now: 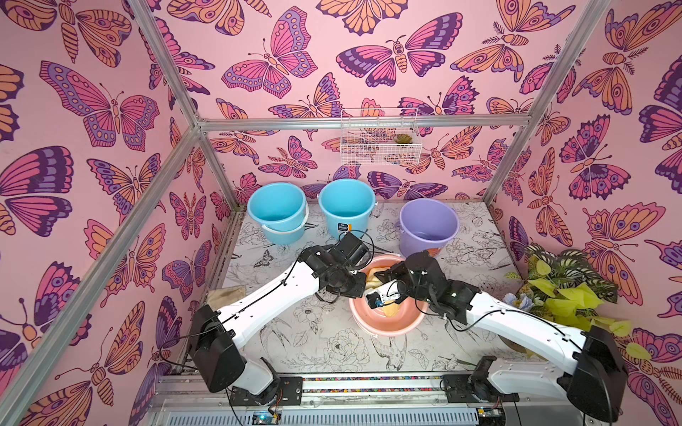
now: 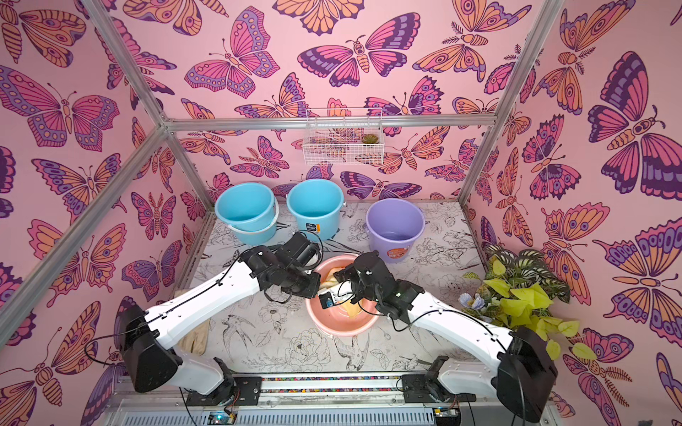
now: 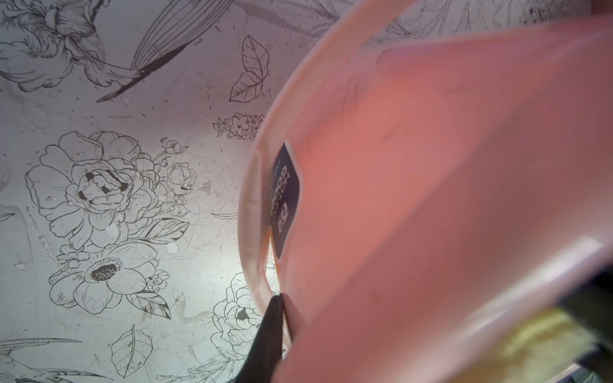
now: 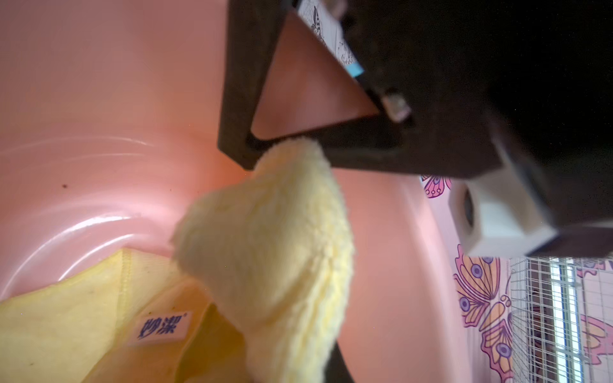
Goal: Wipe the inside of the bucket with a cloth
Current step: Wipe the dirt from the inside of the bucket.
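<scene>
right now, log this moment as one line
step: wipe inside pink bucket | left gripper: jaws shut on bucket rim | right gripper: jaws shut on yellow cloth, inside bucket

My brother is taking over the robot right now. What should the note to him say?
The left gripper is shut on the rim of the pink bucket, holding it.
The right gripper is shut on the yellow cloth, down inside that bucket.
Done: cloth grabbed and brought into the bucket.
Left: rub it around the wall and bottom; how much is already wiped cannot be told.
The tan rag lies off to the side, unused.
</scene>
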Tool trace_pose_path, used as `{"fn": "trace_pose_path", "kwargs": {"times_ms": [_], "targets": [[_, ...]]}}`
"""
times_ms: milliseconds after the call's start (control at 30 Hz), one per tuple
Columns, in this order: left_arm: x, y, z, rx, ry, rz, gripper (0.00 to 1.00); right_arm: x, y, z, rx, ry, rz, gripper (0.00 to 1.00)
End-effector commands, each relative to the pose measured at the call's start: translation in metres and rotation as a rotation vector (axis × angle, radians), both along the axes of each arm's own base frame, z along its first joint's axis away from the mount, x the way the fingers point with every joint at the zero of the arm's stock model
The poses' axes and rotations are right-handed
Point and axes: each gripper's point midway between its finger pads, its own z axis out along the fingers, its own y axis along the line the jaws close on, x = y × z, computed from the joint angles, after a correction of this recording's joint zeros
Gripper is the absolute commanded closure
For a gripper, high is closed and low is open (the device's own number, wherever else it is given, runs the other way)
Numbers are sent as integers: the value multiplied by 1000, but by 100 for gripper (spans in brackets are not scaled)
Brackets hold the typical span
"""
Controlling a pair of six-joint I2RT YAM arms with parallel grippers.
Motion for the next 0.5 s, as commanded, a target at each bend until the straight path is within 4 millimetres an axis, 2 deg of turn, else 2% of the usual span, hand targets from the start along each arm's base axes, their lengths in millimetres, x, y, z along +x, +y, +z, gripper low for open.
{"fn": "trace_pose_path", "kwargs": {"times_ms": [0, 167, 467], "targets": [[-4, 1, 4, 5, 12, -10, 100, -1, -20, 25, -42, -47, -44, 100], [-3, 1, 5, 5, 8, -5, 100, -29, -56, 25, -144, 36, -77, 100], [0, 0, 6, 6, 7, -11, 100, -117, -92, 14, -260, 305, 5, 100]]}}
